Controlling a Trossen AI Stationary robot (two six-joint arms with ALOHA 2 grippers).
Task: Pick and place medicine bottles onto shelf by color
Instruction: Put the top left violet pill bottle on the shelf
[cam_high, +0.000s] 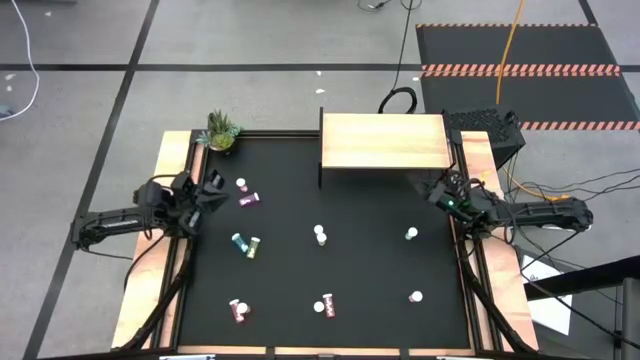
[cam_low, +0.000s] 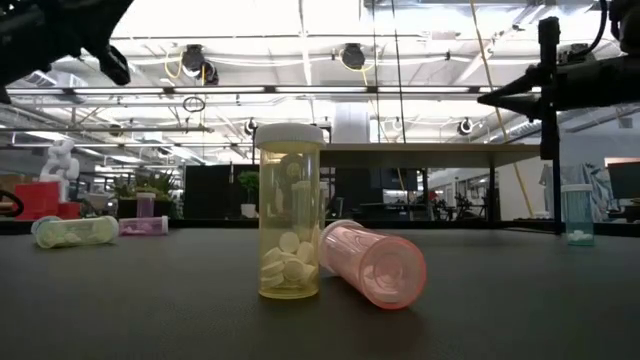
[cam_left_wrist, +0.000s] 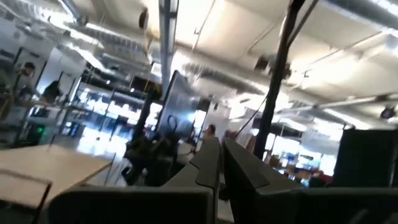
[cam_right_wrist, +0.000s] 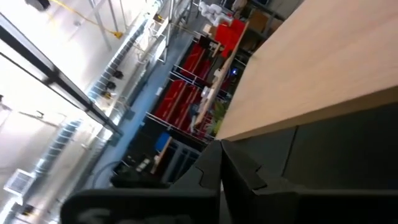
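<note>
Several small white-capped medicine bottles are scattered on the black table. A purple one (cam_high: 250, 199), a teal one (cam_high: 238, 241) and a yellow one (cam_high: 253, 246) lie at the left. A red one (cam_high: 238, 311) lies near the front. A yellow bottle (cam_low: 290, 210) stands upright beside a pink one (cam_low: 375, 262) lying on its side. A teal one (cam_high: 411, 234) stands at the right. The light-wood shelf (cam_high: 385, 142) stands at the far edge. My left gripper (cam_high: 212, 190) hovers shut at the left edge and my right gripper (cam_high: 436, 190) hovers shut by the shelf's right front corner.
A small green potted plant (cam_high: 221, 131) stands at the far left corner. Wooden rails (cam_high: 150, 270) run along the table's left and right sides. Another bottle (cam_high: 320, 235) stands mid-table, and one (cam_high: 416, 296) stands at the front right.
</note>
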